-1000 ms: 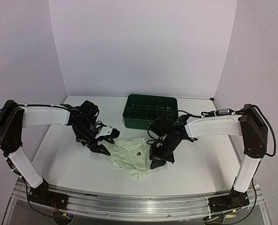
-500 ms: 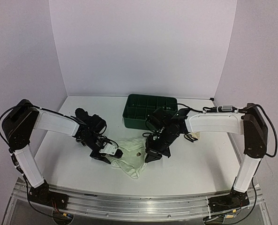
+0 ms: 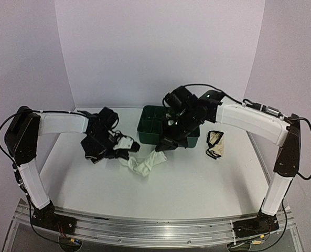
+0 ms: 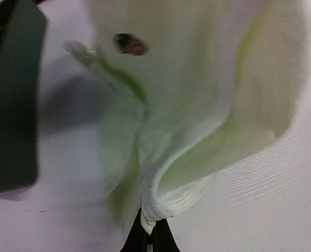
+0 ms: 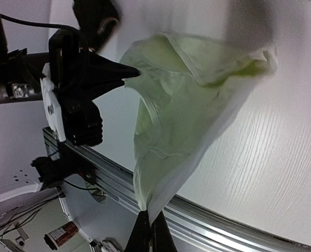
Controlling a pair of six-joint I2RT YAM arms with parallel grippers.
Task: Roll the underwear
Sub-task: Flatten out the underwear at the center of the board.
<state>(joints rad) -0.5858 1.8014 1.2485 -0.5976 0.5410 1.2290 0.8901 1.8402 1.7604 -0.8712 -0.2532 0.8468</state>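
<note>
The plain cream-white underwear (image 3: 145, 165) hangs in a sagging band between both grippers, just above the table in front of the tray. My left gripper (image 3: 127, 153) is shut on its bunched waistband (image 4: 160, 207), the fingertips (image 4: 151, 237) pinched tight. The right gripper (image 3: 161, 148) is shut on the opposite edge (image 5: 160, 173), its fingertips (image 5: 149, 227) closed on the cloth. From the right wrist view the left gripper (image 5: 136, 69) shows pinching the far end. A cream underwear with black edging (image 3: 214, 144) lies crumpled on the table to the right. Black underwear lies on the table at the left, partly under the left arm.
The green compartment tray (image 3: 168, 126) stands at the back centre, right behind the right gripper. The right arm reaches high over the tray. The aluminium rail (image 3: 155, 226) runs along the table's near edge.
The left gripper has shut on the cream-white underwear. The right gripper has risen and moved back toward the tray, lifting the cloth off the table. The cream and black piece now shows.
</note>
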